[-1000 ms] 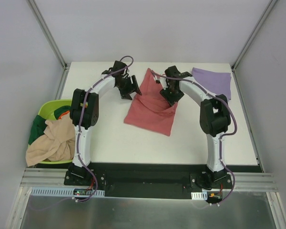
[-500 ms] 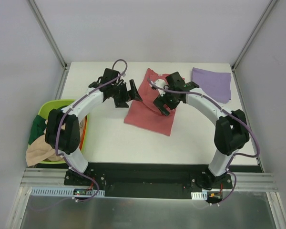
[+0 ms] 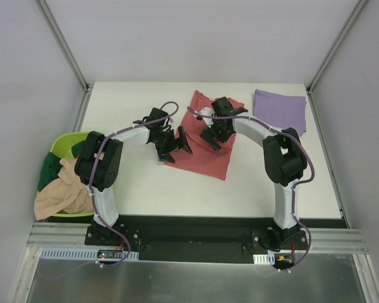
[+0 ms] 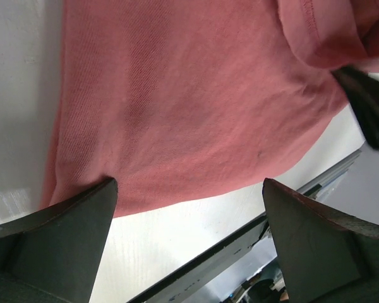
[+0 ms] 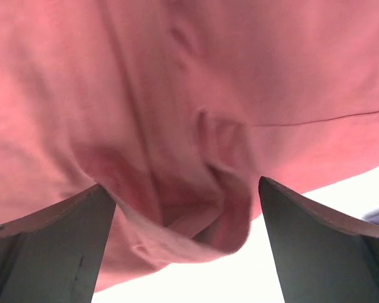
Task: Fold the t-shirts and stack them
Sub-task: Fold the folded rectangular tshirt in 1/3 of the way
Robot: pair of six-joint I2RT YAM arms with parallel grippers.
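Observation:
A red t-shirt lies partly folded in the middle of the white table. My left gripper is open at the shirt's lower left edge. In the left wrist view the jaws straddle that edge, with red cloth above and bare table below. My right gripper is open over the shirt's upper middle. In the right wrist view it hangs open over a raised fold of red cloth. A folded purple t-shirt lies at the back right.
A green basket stands off the table's left edge. It holds a beige garment and a green one. Metal frame posts rise at both back corners. A black rail runs along the near edge.
My left gripper has moved toward the table's near edge, to the red shirt's lower left edge. My right gripper has shifted left over the shirt. The shirt's upper right part now lies spread out.

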